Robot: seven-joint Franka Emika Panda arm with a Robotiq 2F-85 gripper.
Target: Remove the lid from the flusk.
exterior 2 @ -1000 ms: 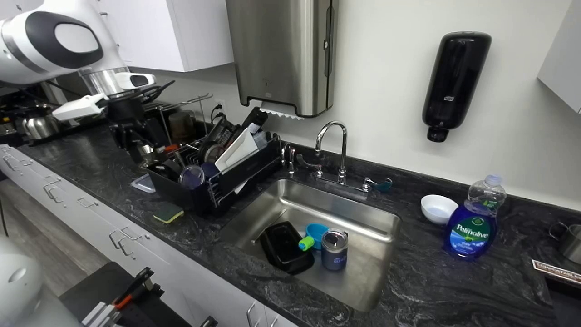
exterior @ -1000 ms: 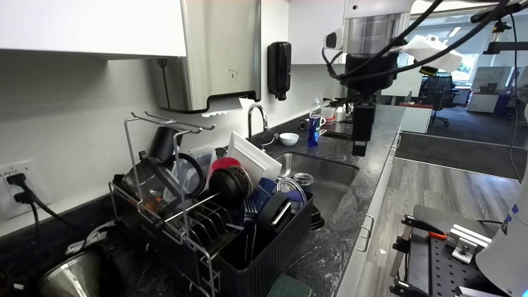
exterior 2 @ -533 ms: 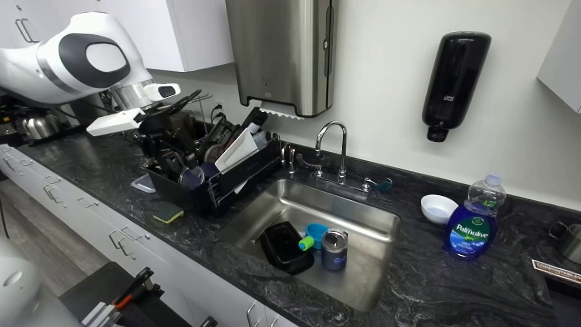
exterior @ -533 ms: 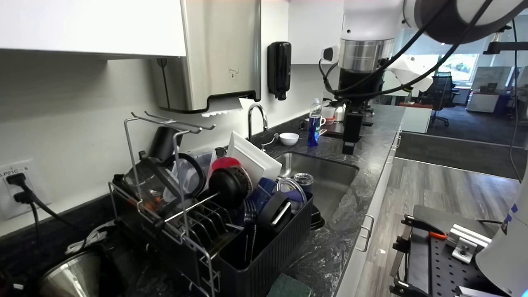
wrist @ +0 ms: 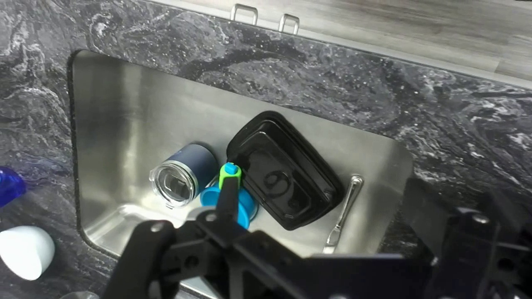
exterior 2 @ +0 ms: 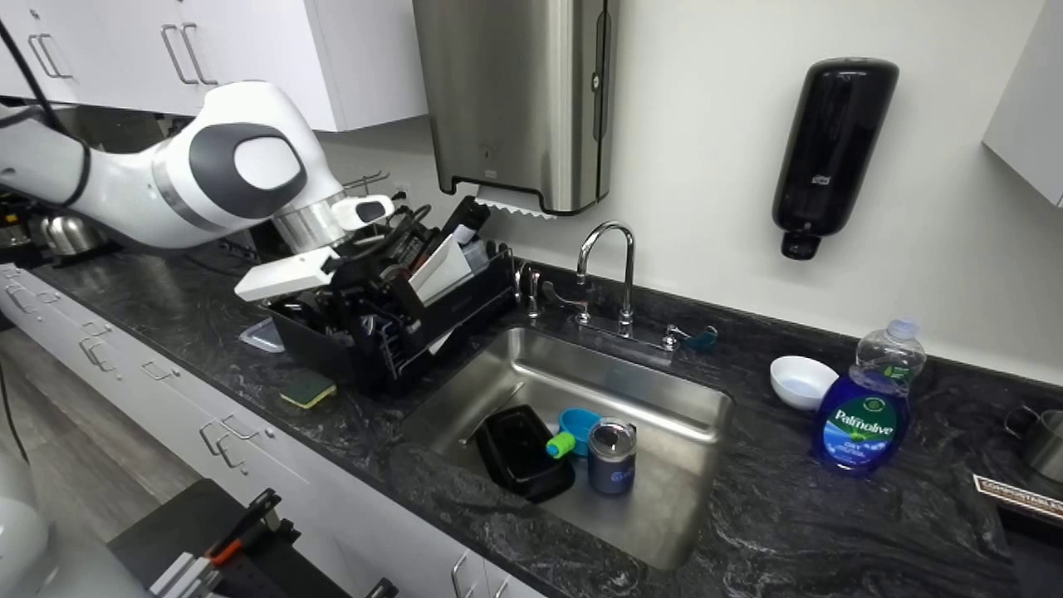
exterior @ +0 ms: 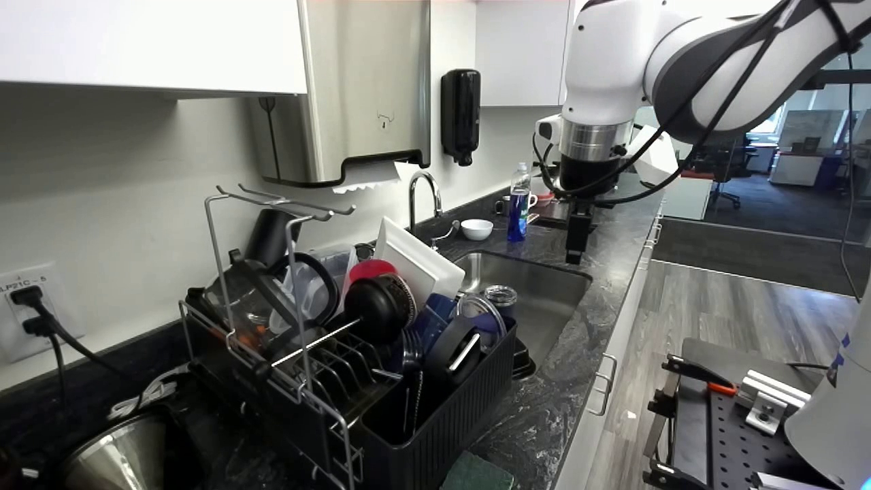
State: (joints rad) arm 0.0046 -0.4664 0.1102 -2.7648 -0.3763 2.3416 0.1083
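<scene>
Steel sink (exterior 2: 664,515) and surrounding dark tabletop (exterior 2: 830,531). The dark blue flask (exterior 2: 612,477) stands upright in the sink, its clear lid (exterior 2: 613,437) in place on top; a bright blue cup (wrist: 246,203) and a black container (wrist: 286,174) lie near it. The fingers (wrist: 227,203), seen in the wrist view, are spread wide with nothing in their grasp, above and well apart from the flask. A loaded dish rack (exterior: 463,408) stands beside the sink.

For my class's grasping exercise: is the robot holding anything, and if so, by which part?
Nothing is held: the jaws stand open with nothing between them. The dark blue cylindrical flask, its clear round lid on, stands in the rectangular steel sink.
</scene>
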